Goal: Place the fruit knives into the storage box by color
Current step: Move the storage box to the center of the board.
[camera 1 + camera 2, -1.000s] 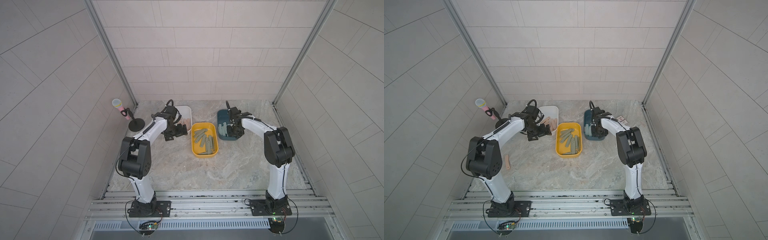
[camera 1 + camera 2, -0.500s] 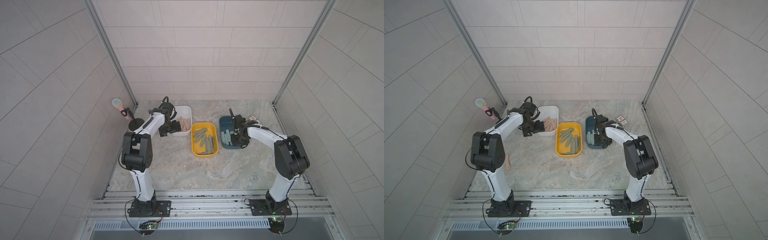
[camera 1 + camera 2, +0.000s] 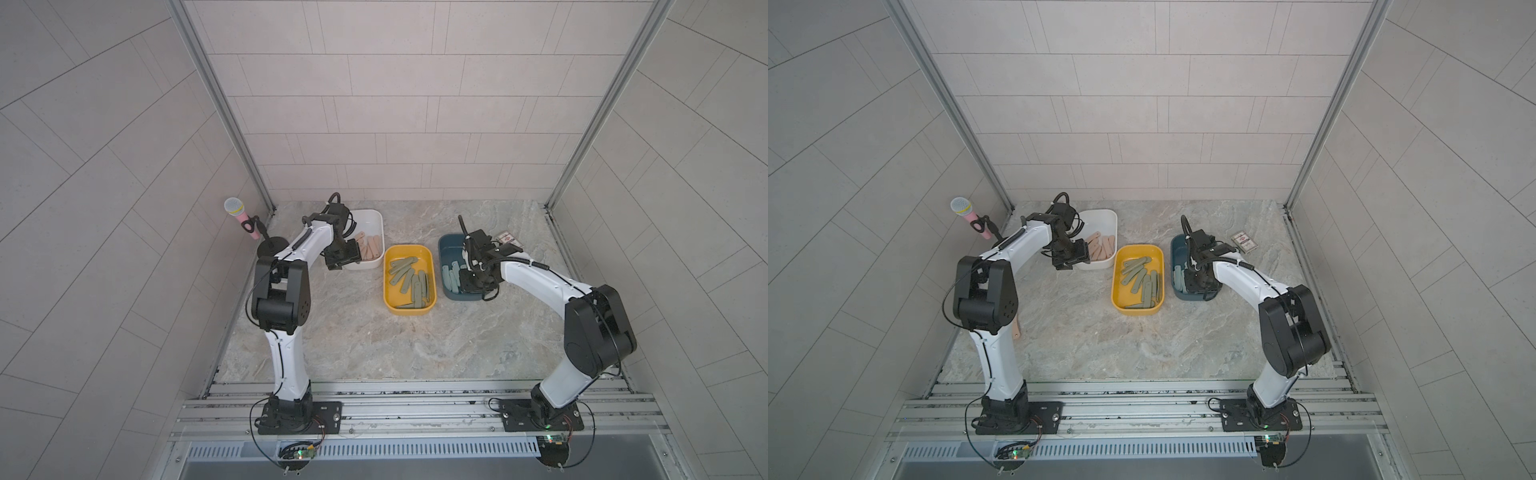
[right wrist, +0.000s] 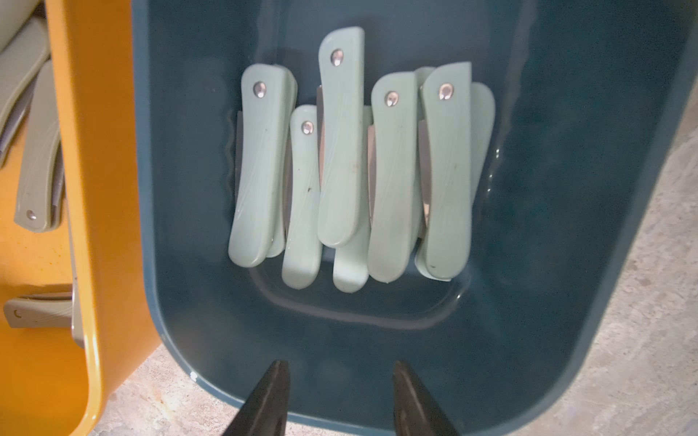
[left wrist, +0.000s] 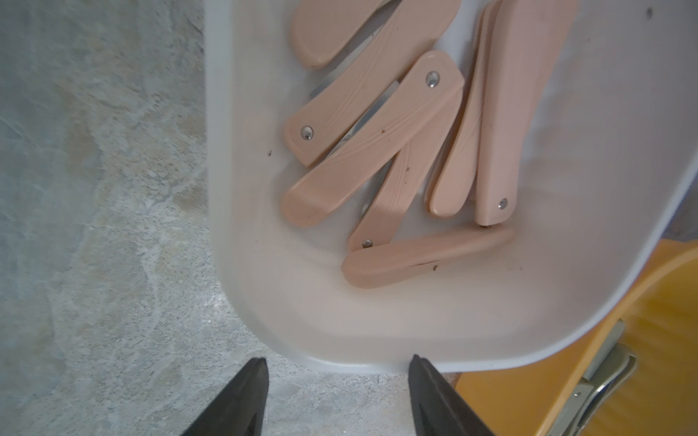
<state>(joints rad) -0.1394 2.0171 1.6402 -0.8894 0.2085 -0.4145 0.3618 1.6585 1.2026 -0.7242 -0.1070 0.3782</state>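
Yellow box (image 3: 409,311) of olive knives (image 3: 409,278), in a top view, stands between white box (image 3: 372,214) of pink knives (image 3: 368,249) and blue box (image 3: 446,245) of teal knives (image 3: 451,276); left wrist view: left gripper (image 5: 338,358) half-spread, empty, over table (image 5: 113,226) beside white rim; right wrist view: right gripper (image 4: 338,362) narrower, empty, over blue rim.

Even, soft light; faint shadows; wrist views slightly blurred at edges.

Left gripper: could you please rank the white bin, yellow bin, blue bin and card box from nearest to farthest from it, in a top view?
1. white bin, right at the left gripper.
2. yellow bin, in the middle.
3. blue bin, on the right arm's side.
4. card box, beyond the blue bin.
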